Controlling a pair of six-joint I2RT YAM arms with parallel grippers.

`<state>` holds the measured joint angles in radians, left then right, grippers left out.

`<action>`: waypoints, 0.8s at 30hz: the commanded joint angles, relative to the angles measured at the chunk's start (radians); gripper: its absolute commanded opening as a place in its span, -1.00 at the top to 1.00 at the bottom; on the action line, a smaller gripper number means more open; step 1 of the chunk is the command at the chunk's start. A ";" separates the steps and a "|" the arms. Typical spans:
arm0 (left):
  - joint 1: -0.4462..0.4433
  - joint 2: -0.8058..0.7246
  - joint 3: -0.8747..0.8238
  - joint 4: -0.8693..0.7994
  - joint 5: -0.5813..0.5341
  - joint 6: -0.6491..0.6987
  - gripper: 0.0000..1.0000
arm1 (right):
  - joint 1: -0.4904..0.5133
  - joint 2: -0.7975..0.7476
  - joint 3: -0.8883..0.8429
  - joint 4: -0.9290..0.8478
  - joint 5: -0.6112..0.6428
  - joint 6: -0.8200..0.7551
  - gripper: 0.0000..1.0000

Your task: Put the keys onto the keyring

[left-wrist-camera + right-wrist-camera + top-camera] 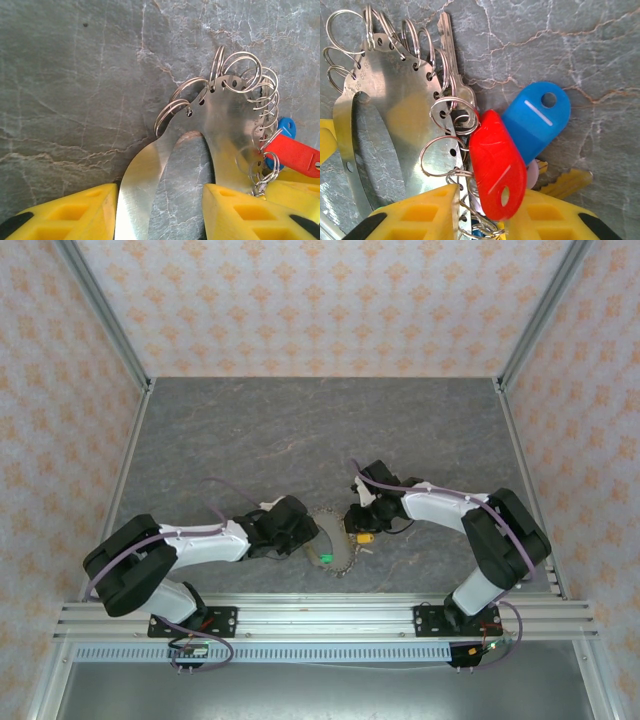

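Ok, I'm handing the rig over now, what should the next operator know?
Left tool: open, straddling one band of the flat silvery oval keyring.
Right tool: part open, closing by the red plastic tag at the ring's rim; blue plastic tag touches it, silver key lies across the rim.
Done: unclear which are threaded.
To do: yellow key by the right tool looks loose; green tag sits at the ring's near side.
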<state>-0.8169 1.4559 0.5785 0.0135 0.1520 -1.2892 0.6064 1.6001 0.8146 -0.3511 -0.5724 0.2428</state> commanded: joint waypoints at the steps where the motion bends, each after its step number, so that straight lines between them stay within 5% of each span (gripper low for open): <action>1: -0.018 -0.012 -0.006 0.062 -0.001 -0.002 0.07 | 0.006 0.007 -0.032 -0.025 0.036 0.014 0.45; 24: -0.017 -0.101 -0.077 0.311 -0.002 -0.007 0.22 | 0.006 0.009 -0.043 0.036 -0.021 0.047 0.53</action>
<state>-0.8249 1.3994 0.4942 0.1925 0.1486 -1.3041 0.6029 1.5974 0.7967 -0.3202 -0.5762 0.2768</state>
